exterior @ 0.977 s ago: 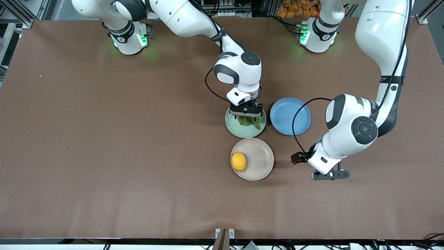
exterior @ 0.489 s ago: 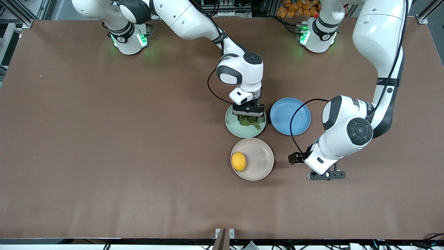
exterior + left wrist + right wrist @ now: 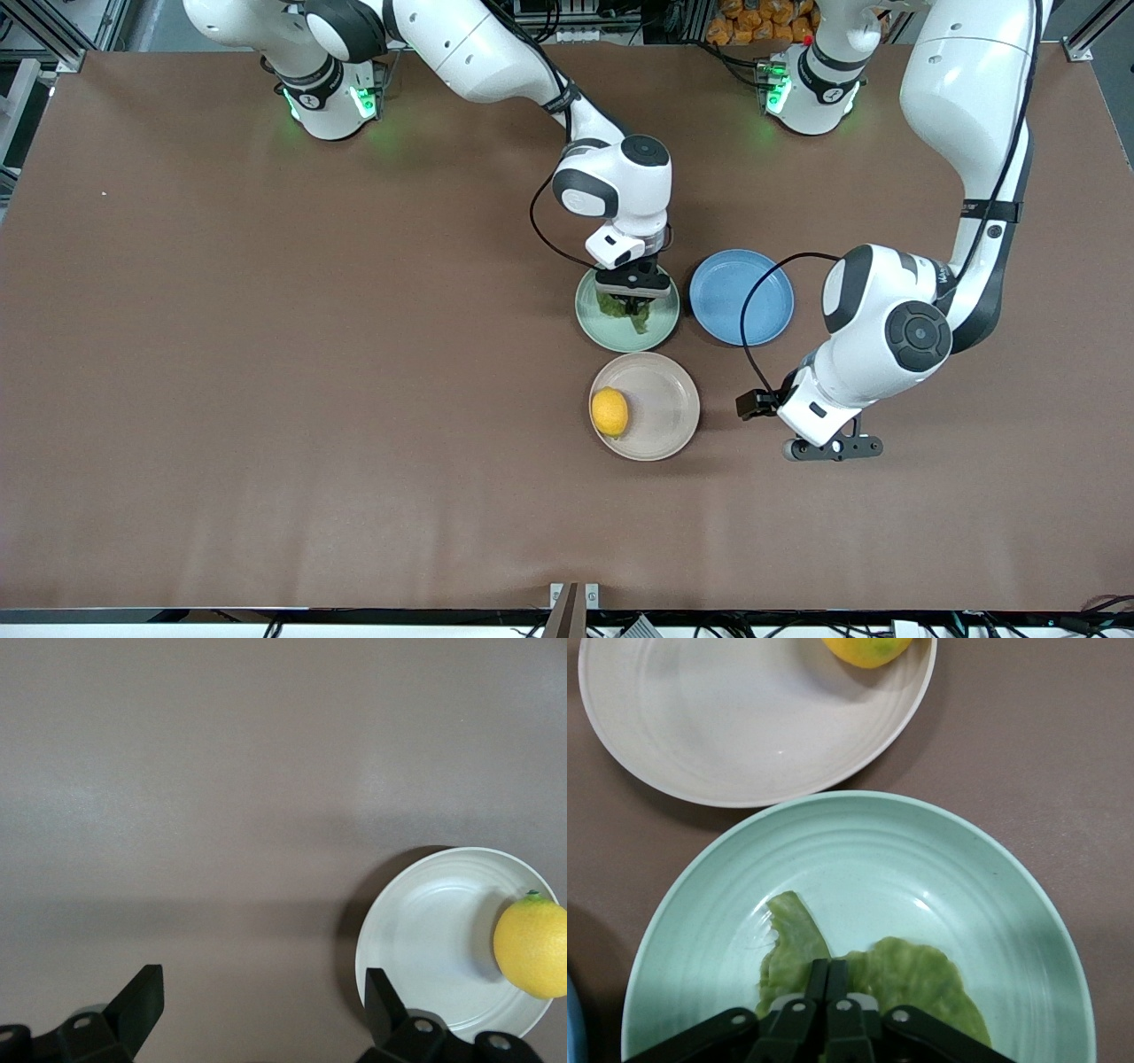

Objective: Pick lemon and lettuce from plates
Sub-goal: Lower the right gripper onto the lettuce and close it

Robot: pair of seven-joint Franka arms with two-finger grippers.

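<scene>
The light green lettuce [image 3: 640,317] lies in the pale mint plate [image 3: 588,326]. My right gripper [image 3: 632,306] is down in that plate, its fingers shut together on the leaf. The right wrist view shows the closed fingertips [image 3: 830,970] pinching the lettuce [image 3: 917,979] against the mint plate [image 3: 877,859]. The yellow lemon [image 3: 609,412] sits on the cream plate [image 3: 666,409], nearer the front camera than the mint plate. My left gripper [image 3: 833,447] is open and empty, high over bare table beside the cream plate, toward the left arm's end. Its wrist view shows the gripper [image 3: 261,985], the lemon [image 3: 532,946] and the cream plate [image 3: 434,939].
An empty blue plate [image 3: 741,297] stands beside the mint plate toward the left arm's end. The three plates cluster mid-table on the brown tabletop [image 3: 310,354]. The right arm's black cable loops above the mint plate.
My right gripper's fingers have closed on the lettuce, bunching the leaf narrower. My left gripper drifted slightly toward the cream plate, then held still.
</scene>
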